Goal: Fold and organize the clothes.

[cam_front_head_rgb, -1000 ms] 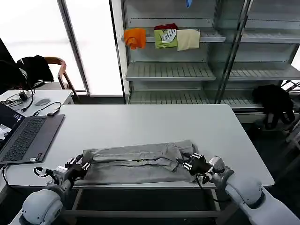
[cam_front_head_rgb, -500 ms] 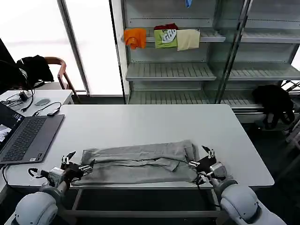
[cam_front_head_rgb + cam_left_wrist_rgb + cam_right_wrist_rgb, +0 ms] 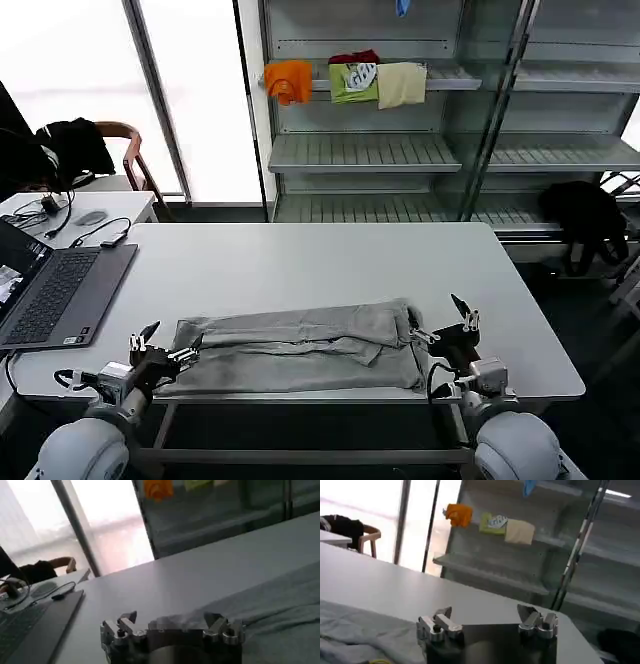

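The left gripper (image 3: 160,345) stands with jaws apart at the shirt (image 3: 300,348)'s left end, the cloth just beyond its tips. Next, the right gripper should draw clear of the cloth so the fold stays square. The shirt's long axis runs straight between both jaws, near the table (image 3: 300,265)'s front edge. The right gripper (image 3: 446,322), jaws spread, moves up and away from the right end.

Lab or office: laptop (image 3: 55,290) desk, bare metal shelving (image 3: 365,152)
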You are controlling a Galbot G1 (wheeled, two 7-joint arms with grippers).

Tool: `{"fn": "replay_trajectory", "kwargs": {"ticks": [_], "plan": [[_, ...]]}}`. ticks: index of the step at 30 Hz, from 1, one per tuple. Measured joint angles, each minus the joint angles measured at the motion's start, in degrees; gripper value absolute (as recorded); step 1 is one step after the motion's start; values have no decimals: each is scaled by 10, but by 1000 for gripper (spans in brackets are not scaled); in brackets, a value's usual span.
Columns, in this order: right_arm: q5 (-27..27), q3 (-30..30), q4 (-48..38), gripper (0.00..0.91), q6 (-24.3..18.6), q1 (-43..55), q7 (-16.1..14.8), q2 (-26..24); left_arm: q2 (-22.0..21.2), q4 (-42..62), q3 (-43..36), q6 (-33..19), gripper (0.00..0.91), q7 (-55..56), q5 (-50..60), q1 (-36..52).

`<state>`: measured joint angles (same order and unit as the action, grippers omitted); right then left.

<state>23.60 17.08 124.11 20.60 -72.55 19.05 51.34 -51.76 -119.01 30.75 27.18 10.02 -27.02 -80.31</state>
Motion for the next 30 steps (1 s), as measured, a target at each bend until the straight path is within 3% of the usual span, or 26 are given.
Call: {"fn": "replay_trajectory", "kwargs": {"ticks": [9,18,19,21,22,23,30], "plan": [[45,71,-33,907,-96,-50,-41,8,-54,46,6,-49,907,17,-24,2],[75,123,-51,907,-154,-90,-61,14,-88,79,13,-72,907,25,-50,5],[77,126,-52,907,-158,-93,-62,15,-92,83,12,-74,655,26,-53,6],[80,132,-53,907,-164,-98,-64,16,-98,88,9,-78,363,26,-58,9],[82,135,-53,907,-167,-100,-64,17,-101,91,8,-81,171,26,-60,9],[84,138,-54,907,-170,-102,-65,17,-104,93,7,-83,60,26,-61,10],[90,150,-59,907,-184,-107,-69,18,-119,105,0,-90,10,29,-78,13]]}}
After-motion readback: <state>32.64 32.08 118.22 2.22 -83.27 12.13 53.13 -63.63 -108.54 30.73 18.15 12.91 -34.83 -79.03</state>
